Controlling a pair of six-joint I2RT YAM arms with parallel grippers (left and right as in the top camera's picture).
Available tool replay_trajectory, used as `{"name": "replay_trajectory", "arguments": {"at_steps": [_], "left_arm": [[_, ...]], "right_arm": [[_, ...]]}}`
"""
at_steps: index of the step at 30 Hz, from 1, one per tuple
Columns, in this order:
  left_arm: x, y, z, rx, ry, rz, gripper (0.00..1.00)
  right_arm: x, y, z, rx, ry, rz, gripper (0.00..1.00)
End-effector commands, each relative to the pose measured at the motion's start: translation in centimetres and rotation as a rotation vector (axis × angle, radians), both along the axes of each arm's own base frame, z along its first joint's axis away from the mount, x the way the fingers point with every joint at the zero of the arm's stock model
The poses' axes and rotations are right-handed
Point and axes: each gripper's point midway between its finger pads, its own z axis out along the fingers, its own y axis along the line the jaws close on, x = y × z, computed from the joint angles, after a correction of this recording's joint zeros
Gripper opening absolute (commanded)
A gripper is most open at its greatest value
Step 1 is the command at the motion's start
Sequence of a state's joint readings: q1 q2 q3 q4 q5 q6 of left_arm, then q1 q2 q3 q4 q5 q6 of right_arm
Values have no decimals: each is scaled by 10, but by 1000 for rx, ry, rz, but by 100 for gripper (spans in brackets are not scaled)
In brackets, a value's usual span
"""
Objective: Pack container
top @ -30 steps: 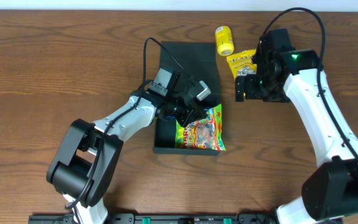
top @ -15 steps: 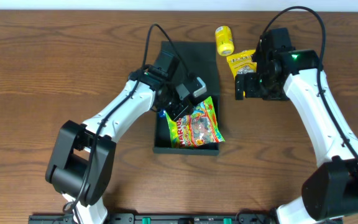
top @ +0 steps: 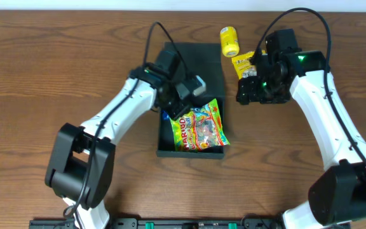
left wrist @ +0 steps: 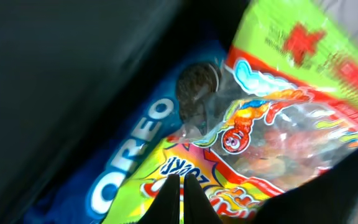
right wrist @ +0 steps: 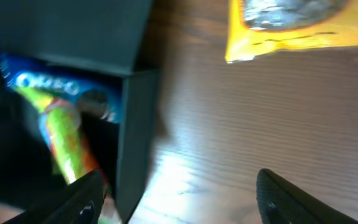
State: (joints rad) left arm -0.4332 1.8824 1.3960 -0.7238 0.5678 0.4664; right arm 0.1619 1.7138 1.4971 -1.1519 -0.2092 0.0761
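The container (top: 189, 152) is a dark box, its flap lid (top: 192, 60) lying open toward the far side. Inside lie a green gummy bag (top: 202, 127) and a blue Oreo packet (top: 165, 117). My left gripper (top: 178, 109) is shut just above them with nothing between its fingers. In the left wrist view its gripper (left wrist: 180, 200) points at the gummy bag (left wrist: 278, 124), which lies over the Oreo packet (left wrist: 129, 162). My right gripper (top: 246, 90) is open over bare wood beside the container's right wall (right wrist: 132, 137), right gripper (right wrist: 188, 199) holding nothing.
A yellow snack packet (top: 246, 62) lies on the table right of the lid, partly under my right arm and visible as the yellow packet (right wrist: 291, 25). A small yellow can (top: 229, 41) lies on its side behind it.
The left arm drew back toward the lid and the gummy bag shifted further into the container. The right gripper edged left toward the container and its jaws narrowed a little.
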Motion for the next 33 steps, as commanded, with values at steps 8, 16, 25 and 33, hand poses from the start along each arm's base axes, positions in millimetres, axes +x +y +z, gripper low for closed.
{"name": "replay_trajectory", "arguments": {"at_steps": [8,16,25,33], "left_arm": [[14,40,25,-202,192,182,6],[22,44,27,-227,170,194,6],[26,43,28,-233,152,192,6],[29,41,29,-239,133,188,6]], "right_arm": [[-35,60,-2,175,18,311,79],[-55,88,-30,196,52,365,54],[-67,105,-53,195,97,321,5],[-73,111,-54,201,145,232,1]]}}
